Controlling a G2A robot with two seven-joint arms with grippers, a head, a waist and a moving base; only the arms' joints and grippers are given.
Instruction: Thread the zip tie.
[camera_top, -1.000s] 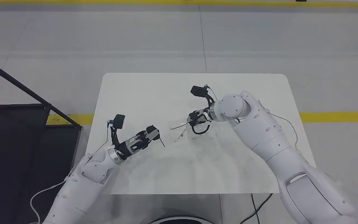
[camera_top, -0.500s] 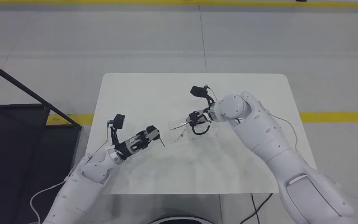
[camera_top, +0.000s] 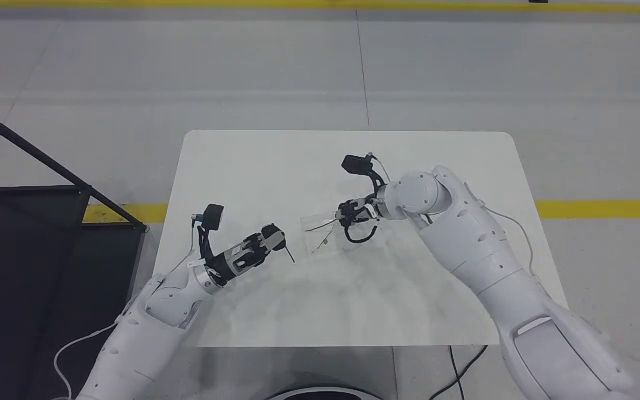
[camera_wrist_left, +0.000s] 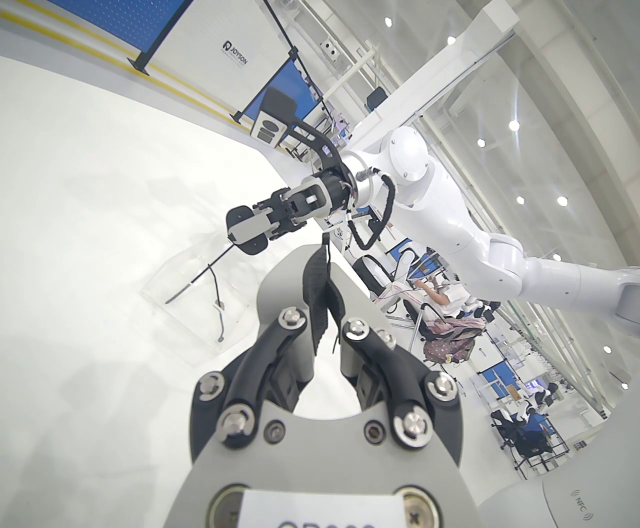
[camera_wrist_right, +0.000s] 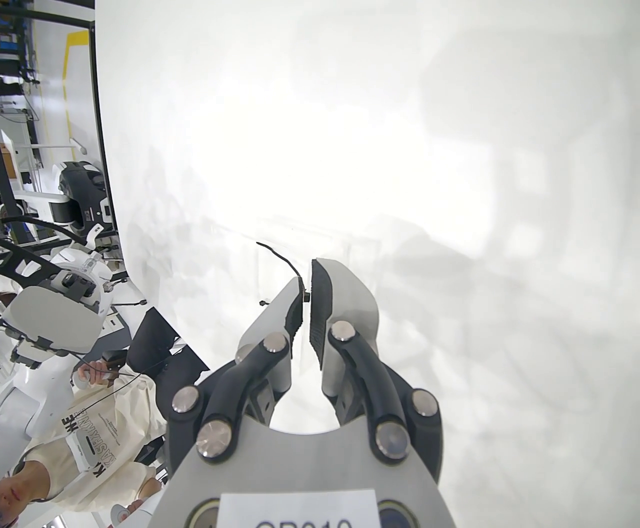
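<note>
The right gripper (camera_wrist_right: 306, 282) pinches a thin black zip tie (camera_wrist_right: 281, 258) over the clear plastic tray (camera_top: 312, 243) at the middle of the white table (camera_top: 250, 170). The left gripper (camera_top: 275, 238), nearer the left edge, is clamped on another black tie (camera_top: 288, 254).

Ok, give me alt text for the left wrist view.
The left gripper is shut on a black zip tie. Farther off, the right gripper holds a second zip tie slanting down to a clear tray on the white table.

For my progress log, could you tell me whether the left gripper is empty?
No, the left gripper pinches a thin black zip tie between its fingers.
</note>
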